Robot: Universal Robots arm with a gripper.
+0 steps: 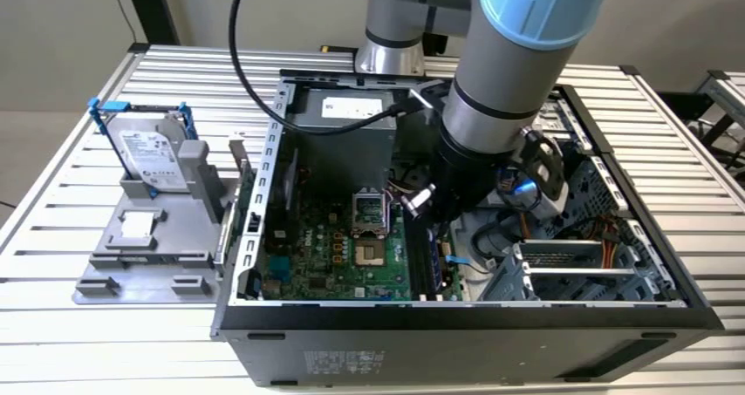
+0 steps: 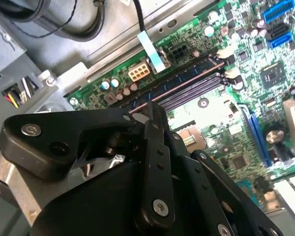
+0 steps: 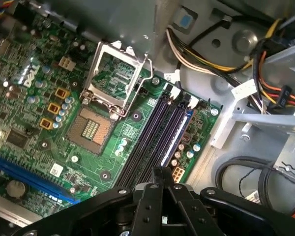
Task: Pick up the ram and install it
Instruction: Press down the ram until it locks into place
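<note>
Black claw [image 3: 160,179] linkage, fingers drawn narrow together, hangs directly above the memory slots [image 3: 155,135]. One stick, the ram [image 3: 176,135], appears seated in the slot nearest the motherboard [image 3: 44,123] edge. Cables [image 3: 206,56] and case [image 1: 466,312] walls crowd the surrounding room.

A slatted metal table [image 1: 105,308] carries an open computer case [image 1: 466,343] and, at the exterior view's left, a grey holder [image 1: 146,260].

- Open computer case [image 1: 466,312] sits centre on the slatted table [image 1: 70,343].
- Hard drive [image 1: 157,160] stands at nine o'clock on a grey holder [image 1: 128,264].
</note>
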